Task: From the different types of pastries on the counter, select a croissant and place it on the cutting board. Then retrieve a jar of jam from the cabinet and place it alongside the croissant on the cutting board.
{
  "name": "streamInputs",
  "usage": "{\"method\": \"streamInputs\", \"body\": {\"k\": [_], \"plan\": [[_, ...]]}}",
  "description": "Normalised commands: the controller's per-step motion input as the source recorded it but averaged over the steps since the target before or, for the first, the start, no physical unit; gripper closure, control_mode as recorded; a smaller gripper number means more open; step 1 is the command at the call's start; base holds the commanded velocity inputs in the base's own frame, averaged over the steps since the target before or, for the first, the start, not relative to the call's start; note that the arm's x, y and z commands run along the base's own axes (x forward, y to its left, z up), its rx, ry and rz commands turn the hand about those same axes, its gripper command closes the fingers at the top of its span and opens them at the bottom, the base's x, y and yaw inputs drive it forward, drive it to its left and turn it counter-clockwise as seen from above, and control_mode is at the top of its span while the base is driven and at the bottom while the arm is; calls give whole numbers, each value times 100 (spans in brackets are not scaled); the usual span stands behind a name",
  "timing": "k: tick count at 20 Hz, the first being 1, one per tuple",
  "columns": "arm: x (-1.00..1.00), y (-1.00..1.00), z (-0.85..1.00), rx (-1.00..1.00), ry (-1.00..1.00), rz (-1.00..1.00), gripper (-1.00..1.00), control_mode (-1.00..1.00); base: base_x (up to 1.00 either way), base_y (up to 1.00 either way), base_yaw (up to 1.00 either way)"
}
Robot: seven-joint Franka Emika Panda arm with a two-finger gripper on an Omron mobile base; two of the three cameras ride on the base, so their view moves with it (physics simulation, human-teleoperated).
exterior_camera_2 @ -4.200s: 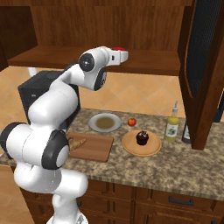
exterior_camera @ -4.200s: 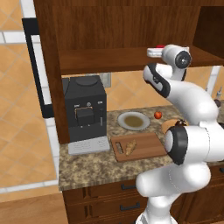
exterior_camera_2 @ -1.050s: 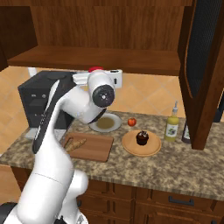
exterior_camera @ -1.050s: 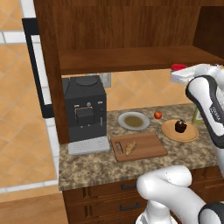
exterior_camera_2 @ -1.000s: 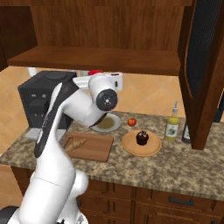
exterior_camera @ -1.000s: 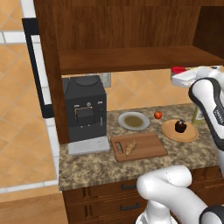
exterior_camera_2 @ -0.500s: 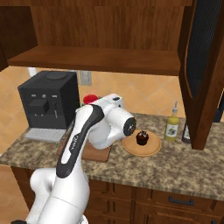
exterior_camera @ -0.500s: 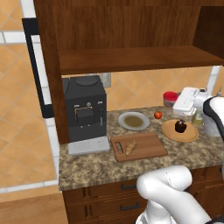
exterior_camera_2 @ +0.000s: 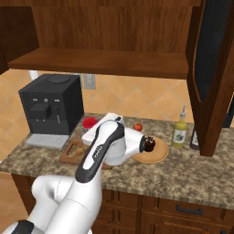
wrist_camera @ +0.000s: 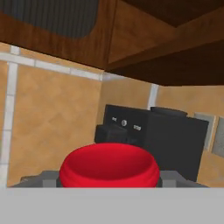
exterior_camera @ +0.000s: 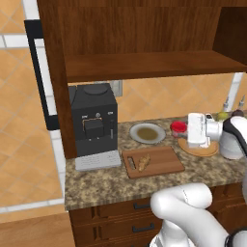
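The fingers are gripping the jar of jam (wrist_camera: 109, 164) from both sides, carrying it level above the counter (exterior_camera: 96, 181). The croissant (exterior_camera: 143, 162) is lying on the cutting board (exterior_camera: 166, 164), leaving room beside it for the jar.

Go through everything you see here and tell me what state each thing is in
Jar of jam: held in the gripper, above the counter.
Gripper: shut on the jar.
Croissant: lying on the cutting board.
Cabinet: door open.
Dark pastry: on its plate.
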Motion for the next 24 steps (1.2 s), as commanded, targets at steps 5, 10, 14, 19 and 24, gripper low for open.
{"method": "streamInputs", "body": {"k": [5,10,14,19,24], "plan": [[2,22,-55,-5,0,15,100,-100,0,0,0],[11,22,-50,-2,0,13,100,-100,0,0,0],[7,10,-21,-4,5,4,100,-100,0,0,0],[24,7,-34,-1,3,4,100,-100,0,0,0],[29,0,-47,0,0,6,100,-100,0,0,0]]}}
